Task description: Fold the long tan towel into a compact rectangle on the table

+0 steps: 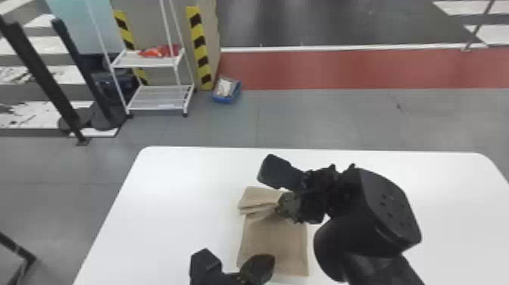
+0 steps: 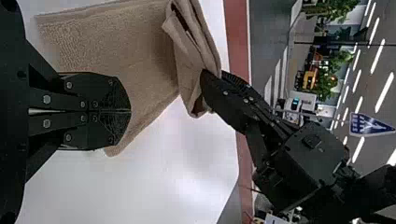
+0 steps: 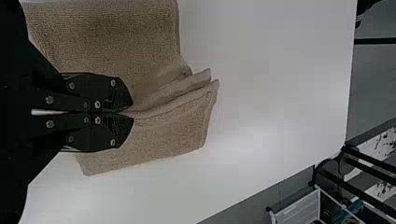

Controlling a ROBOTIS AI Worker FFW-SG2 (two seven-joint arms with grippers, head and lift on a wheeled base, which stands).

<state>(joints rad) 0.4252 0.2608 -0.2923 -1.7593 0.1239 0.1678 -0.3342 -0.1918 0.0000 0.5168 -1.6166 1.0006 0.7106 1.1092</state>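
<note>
The left gripper (image 1: pixel 262 264) is at the near left corner of the tan towel (image 1: pixel 278 242), its jaws closed. At the towel's far part, the right gripper (image 1: pixel 284 206) has its jaws pinching the layered folds. The white worktop (image 1: pixel 181 182) extends beyond the towel.

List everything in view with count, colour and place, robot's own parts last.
towel: one, tan, on the table, far end bunched in folds
table: one, white, before the robot
cart: one, white, beyond the table
items: count unclear, red, cart's upper shelf
striped bands: two, yellow-black, behind the cart
bin: one, blue, on floor beside the cart
posts: two, black, left of the cart
floor strip: one, red, beyond the table
sign: one, blue, background
left pincer: one, black, shut, towel's near part
right pincer: one, black, shut on the folds
</note>
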